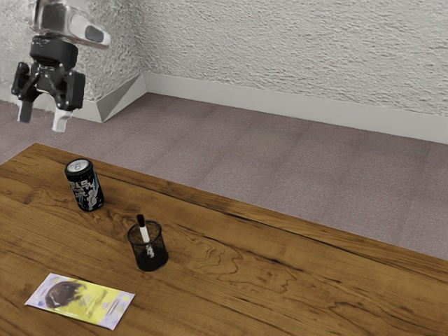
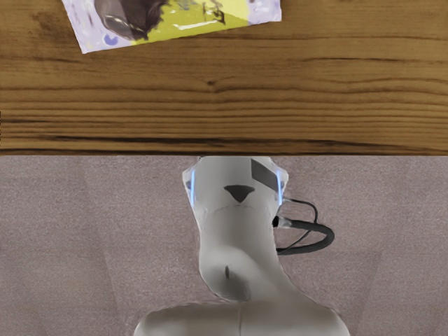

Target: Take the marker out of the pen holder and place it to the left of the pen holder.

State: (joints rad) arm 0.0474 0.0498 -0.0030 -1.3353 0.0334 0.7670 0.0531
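Exterior view: tool [image 1: 43, 124] raised, fingers parted, nothing between them. Marker [image 1: 144, 231] stands in the pen holder [image 1: 148, 247], dark end protruding above the rim; can [image 1: 85, 185] near. Wrist view: the arm's base [image 2: 238, 245] beyond the surface [image 2: 224, 105], and part of the wrapped packet [image 2: 182, 21], which the exterior view gives whole.
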